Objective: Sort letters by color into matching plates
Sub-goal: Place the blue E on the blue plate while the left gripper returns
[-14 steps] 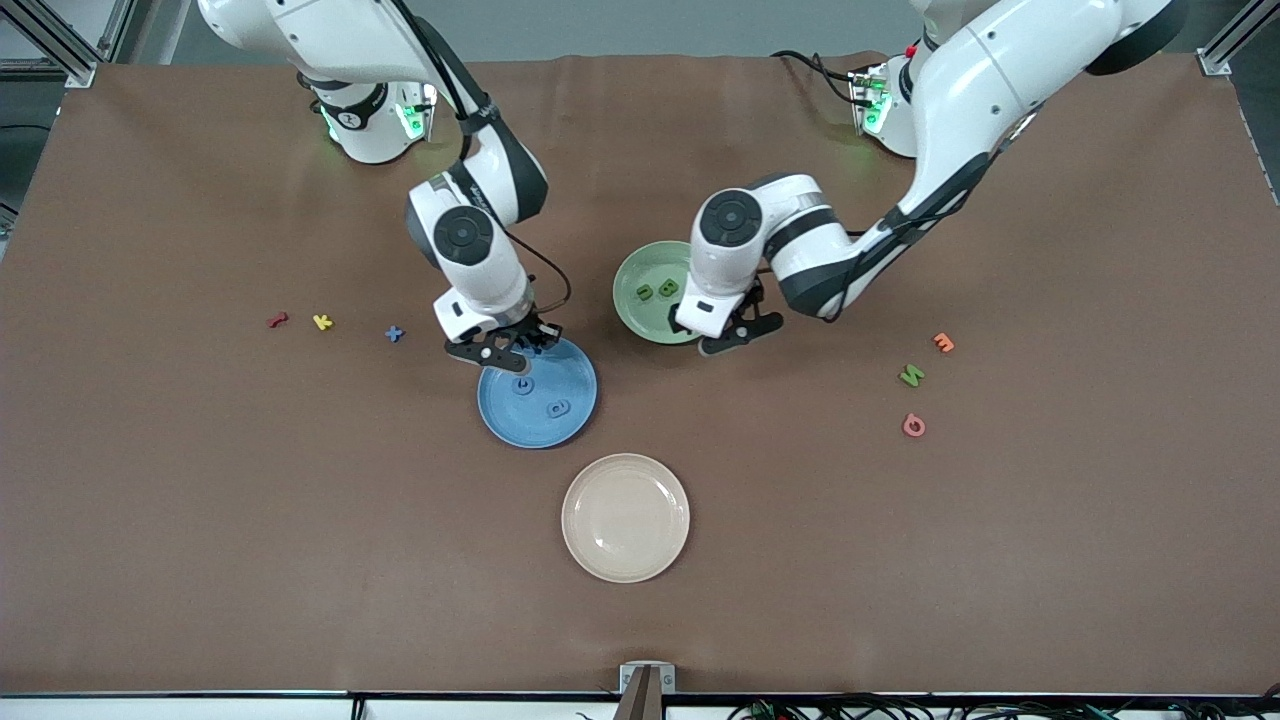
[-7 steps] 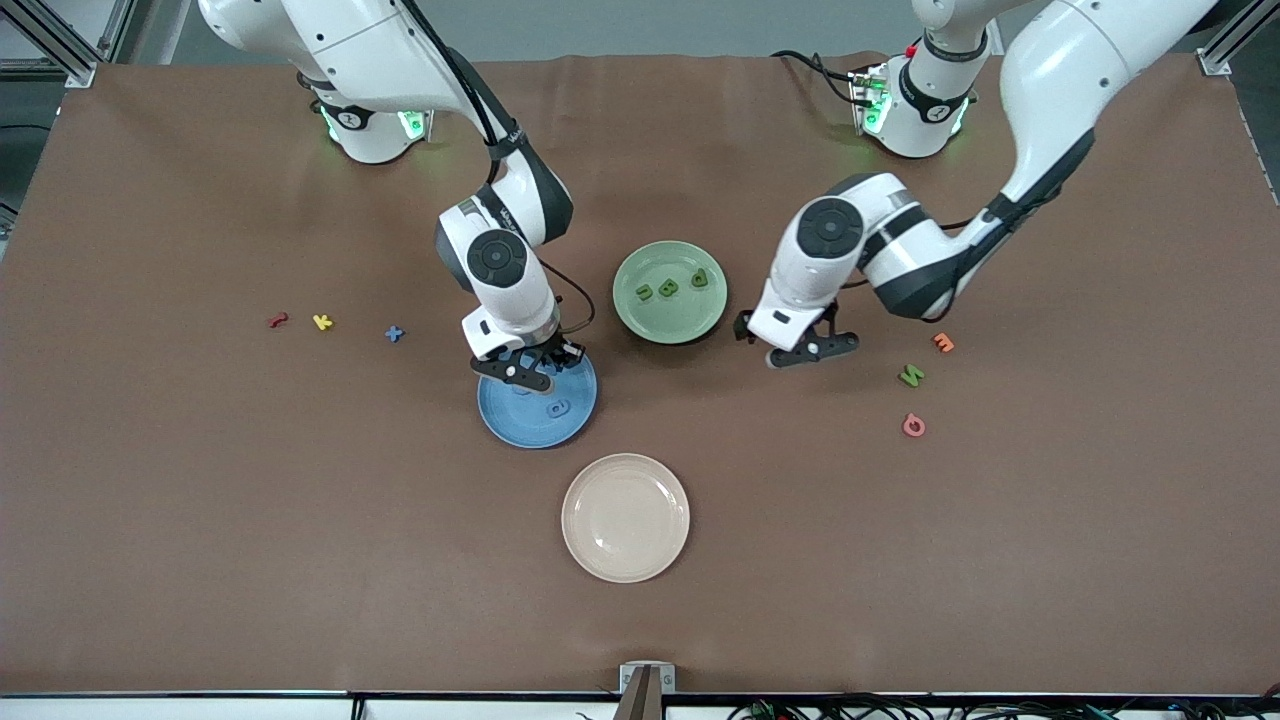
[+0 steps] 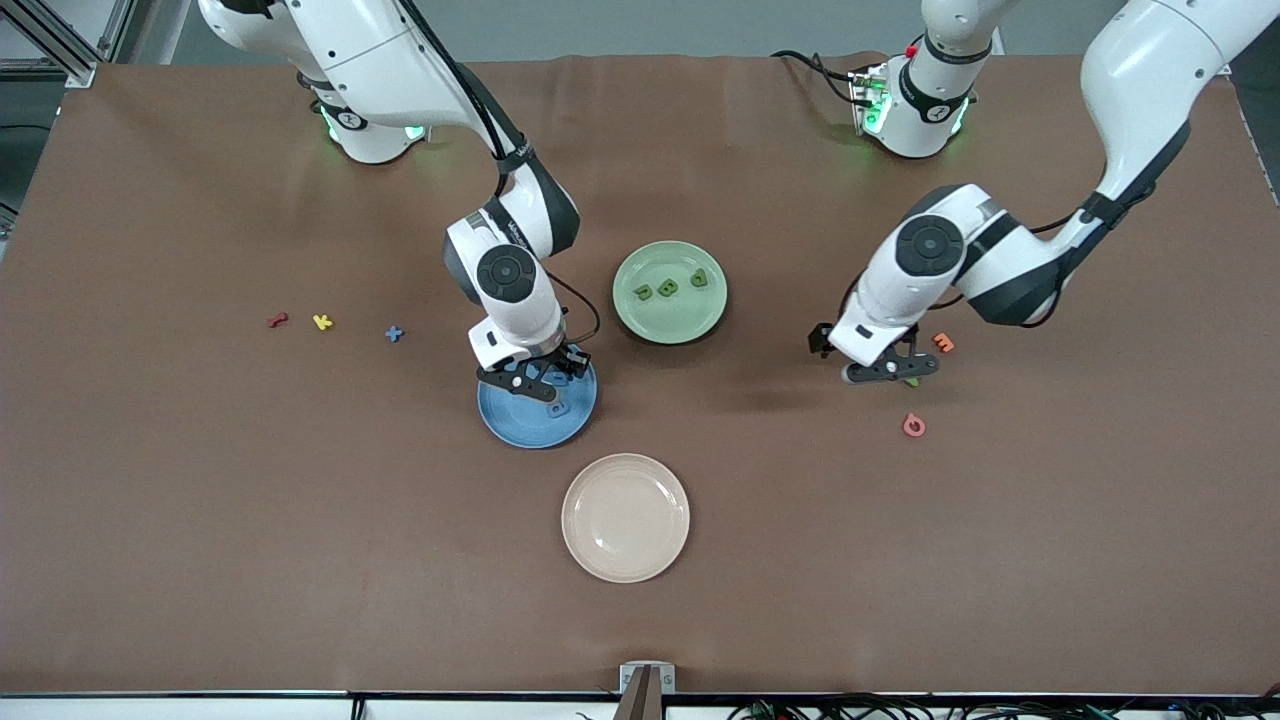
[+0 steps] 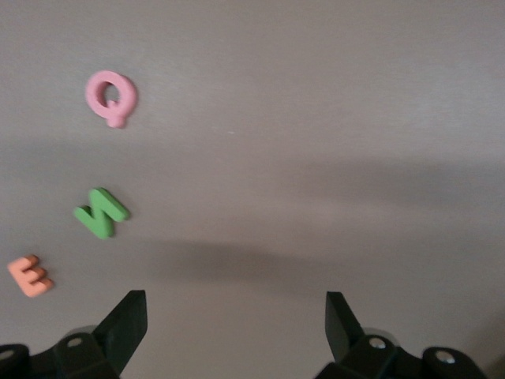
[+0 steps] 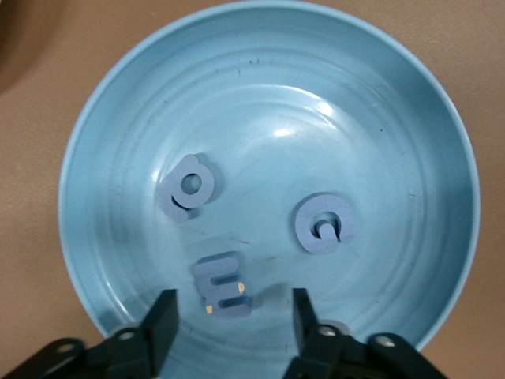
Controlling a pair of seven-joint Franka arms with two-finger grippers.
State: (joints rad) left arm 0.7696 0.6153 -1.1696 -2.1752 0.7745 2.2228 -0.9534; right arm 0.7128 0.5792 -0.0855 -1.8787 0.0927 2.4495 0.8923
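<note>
Now, nearest first:
Right gripper (image 3: 545, 385): jaws parted, empty, over blue plate (image 3: 515, 425).
Blue letters: 3 in that plate, E (image 5: 223, 286) between its fingers.
Left gripper (image 3: 893, 371): wide open, empty, over green N (image 4: 102, 212).
Green plate (image 3: 650, 322): between both grippers, 3 green letters (image 3: 669, 287).

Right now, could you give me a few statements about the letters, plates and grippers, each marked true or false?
1. The blue plate holds three blue letters. True.
2. The green plate holds four green letters. False: it holds three; a green N still lies on the table.
3. The beige plate holds a pink letter. False: nothing lies in it; the pink Q is on the table.
4. The left gripper has its jaws open over the table near the green N. True.
5. The right gripper is over the blue plate, jaws open above a blue E. True.
</note>
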